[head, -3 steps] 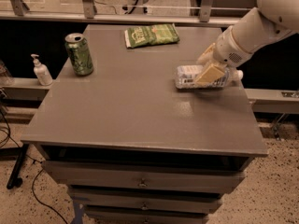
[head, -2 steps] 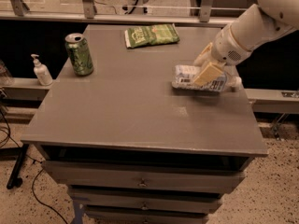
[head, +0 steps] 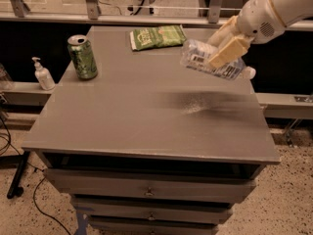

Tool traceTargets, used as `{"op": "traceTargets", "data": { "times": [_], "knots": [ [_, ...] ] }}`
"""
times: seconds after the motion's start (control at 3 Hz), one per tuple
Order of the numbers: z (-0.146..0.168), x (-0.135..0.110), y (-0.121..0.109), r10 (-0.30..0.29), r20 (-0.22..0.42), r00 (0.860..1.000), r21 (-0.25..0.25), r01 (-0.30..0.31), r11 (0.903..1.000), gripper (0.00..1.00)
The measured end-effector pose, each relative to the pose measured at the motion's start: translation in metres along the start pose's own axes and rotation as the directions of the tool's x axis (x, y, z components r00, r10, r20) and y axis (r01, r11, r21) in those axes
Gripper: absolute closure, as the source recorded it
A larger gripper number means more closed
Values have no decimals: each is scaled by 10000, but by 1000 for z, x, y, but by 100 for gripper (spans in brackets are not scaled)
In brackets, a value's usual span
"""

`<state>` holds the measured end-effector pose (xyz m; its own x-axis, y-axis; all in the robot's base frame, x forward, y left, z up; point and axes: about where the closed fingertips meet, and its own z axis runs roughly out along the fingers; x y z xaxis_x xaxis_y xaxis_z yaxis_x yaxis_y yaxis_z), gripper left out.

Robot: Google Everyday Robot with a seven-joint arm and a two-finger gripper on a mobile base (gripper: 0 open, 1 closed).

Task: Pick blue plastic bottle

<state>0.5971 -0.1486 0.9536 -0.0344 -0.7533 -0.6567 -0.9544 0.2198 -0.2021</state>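
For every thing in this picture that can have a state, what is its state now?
pincer, shut on the blue plastic bottle, above the right rear of the table.
blue plastic bottle, capped, tilted, held clear of the table.
green can, upright on the table.
green packet, lying flat on the table.
pump bottle, upright beside the table.

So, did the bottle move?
Yes. The gripper holds the bottle, which has gone up off the table, leaving a shadow underneath.
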Motion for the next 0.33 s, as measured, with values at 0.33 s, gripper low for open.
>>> {"op": "traceTargets", "data": {
  "times": [0.33],
  "knots": [
    [-11,-13,-3,-82,324,9994,133,78,9999,100]
  ]
}}
